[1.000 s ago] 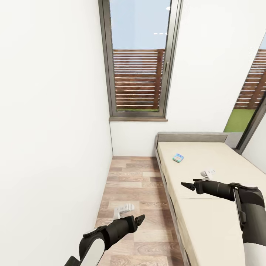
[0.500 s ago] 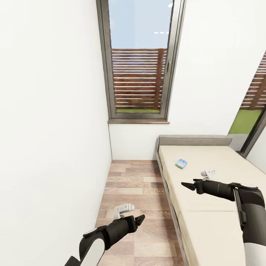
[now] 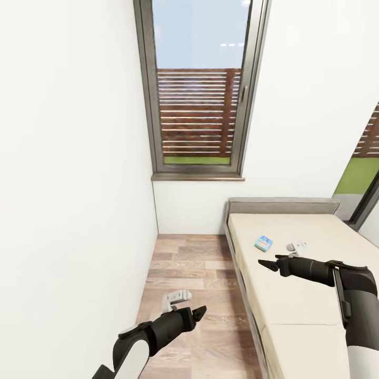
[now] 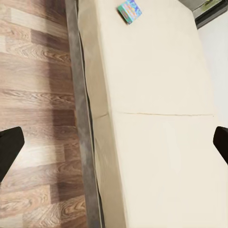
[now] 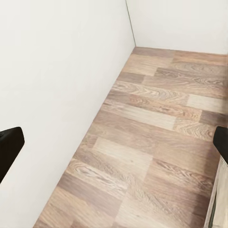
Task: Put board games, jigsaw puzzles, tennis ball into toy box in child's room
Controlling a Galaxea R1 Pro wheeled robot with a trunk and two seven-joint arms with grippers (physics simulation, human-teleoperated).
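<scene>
the left claw hangs over the wood-plank floor, in the strip between the white side wall and the bed. its two dark fingertips sit at opposite edges of the left wrist view with a wide gap between them, so it is spread apart and carries nothing. the right claw reaches out above the cream mattress, near the bed's floor-side edge; its fingertips likewise stand far apart in the right wrist view, released and bare, with the floor and the wall beyond them.

one board game, a small flat teal-blue box with colourful print, lies flat on the mattress just beyond the right claw, toward the headboard, and not touching the claw. from the left claw it lies well ahead and off to the right, up on the bed, where it shows as a printed box near the far end of the mattress. ahead of both claws stands a tall window with a brown slatted fence behind the glass.
</scene>
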